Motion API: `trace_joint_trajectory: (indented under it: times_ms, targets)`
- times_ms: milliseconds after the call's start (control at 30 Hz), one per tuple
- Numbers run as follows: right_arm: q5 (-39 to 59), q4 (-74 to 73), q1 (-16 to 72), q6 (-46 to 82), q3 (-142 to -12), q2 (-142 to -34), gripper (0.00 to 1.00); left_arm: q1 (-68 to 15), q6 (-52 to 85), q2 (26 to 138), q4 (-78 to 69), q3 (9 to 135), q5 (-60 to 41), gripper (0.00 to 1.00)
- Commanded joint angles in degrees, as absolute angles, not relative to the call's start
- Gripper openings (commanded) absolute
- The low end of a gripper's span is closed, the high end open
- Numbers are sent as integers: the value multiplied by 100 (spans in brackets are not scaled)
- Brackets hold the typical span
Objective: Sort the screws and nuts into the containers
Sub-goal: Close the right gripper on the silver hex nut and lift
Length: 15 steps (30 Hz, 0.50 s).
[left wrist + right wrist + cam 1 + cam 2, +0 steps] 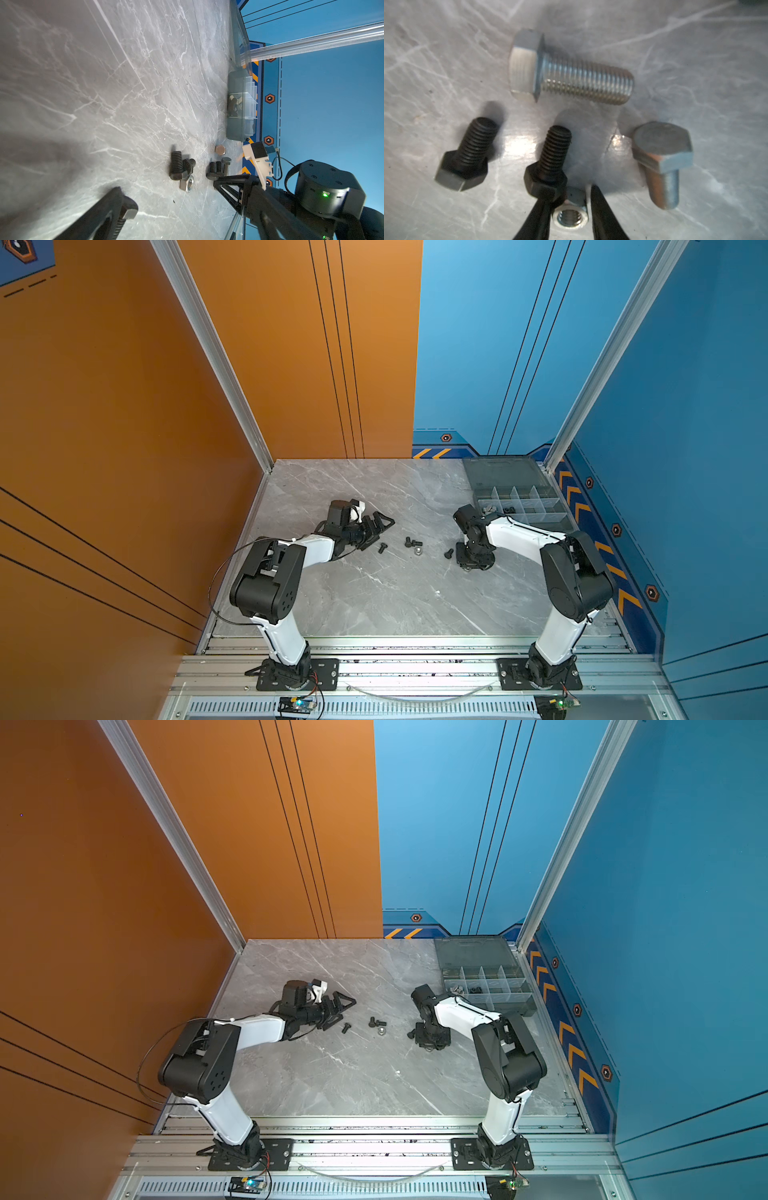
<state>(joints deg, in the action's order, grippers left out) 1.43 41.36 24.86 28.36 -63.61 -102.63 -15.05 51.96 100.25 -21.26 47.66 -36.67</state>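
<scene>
Grey marble bench (pixel 374 605). Right hand (pixel 571 199) down among loose screws (pixel 571 70) near box (pixel 505 472); fingers (pixel 602 218) flank silver nut (pixel 572 216), close both sides, cannot tell if clamped. Left hand (pixel 378 533) wide apart, empty. Step: nut pickup. Next: firm squeeze, lift, carry into box.

- Bright, even light falls from overhead; in both top views the orange and blue walls (pixel 104 406) glow flat, and the marble desk (pixel 374 597) carries a pale sheen.
- Both arms (pixel 266 580) throw only short, soft shadows beneath themselves.
- The top views stretch at the edges: the aluminium posts (pixel 208 344) splay outward.
- In the left wrist view a broad dim shadow covers part of the desk, and the left hand (pixel 172 195) is smeared, too close for focus.
- The right wrist view is soft all over; two white glare patches sit on the desk among the screws (pixel 571 72), and the silver nut (pixel 570 216) between the right hand's fingers looks hazy.
</scene>
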Motion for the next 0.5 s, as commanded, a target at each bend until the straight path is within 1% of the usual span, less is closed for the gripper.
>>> trace_joint_trajectory:
  times_ms: [0, 267, 467]
  targets:
    - [158, 4421, 2522, 2804, -6179, -10179, 34, -1485, 5159, 10134, -2133, 4839, -3749, 98]
    - [163, 4413, 2522, 2767, -6150, -10193, 33, -1483, 5154, 10134, -2132, 4846, -3750, 98]
    - [200, 4409, 2523, 2769, -6104, -10181, 23, -1485, 5159, 10140, -2131, 4852, -3757, 98]
